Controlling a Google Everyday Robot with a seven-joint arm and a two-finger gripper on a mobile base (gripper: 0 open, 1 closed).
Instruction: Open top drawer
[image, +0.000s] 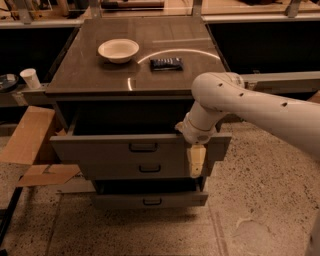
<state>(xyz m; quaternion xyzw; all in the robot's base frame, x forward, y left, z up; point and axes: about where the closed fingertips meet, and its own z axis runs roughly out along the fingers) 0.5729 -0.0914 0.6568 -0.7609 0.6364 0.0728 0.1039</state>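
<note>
Grey metal makes the top drawer (100, 150), and it is pulled part of the way out of the cabinet. It sits right under the worktop (165, 82). Its front is flat and wide, with a small black handle (143, 147) in the middle. The inside of the drawer is in shadow, so I cannot see what is in it.

The gripper (196, 170) is cream. It hangs down at the right end of the top drawer's front, well to the right of the handle. It points at the floor. I cannot tell if it is open or closed. The big white arm (260, 107) reaches in from the right side and bends down to the drawer.

Under the top drawer is the middle drawer (115, 170), and it sticks out a little too. The bottom drawer (120, 201) is lowest, near the speckled floor (260, 210).

On the dark brown worktop there is a pale bowl (118, 50). A small dark packet (166, 63) lies just to the right of it, not touching. A paper cup (31, 78) stands on a ledge to the left of the cabinet. An open brown cardboard (27, 135) box stands by the cabinet on the left.
</note>
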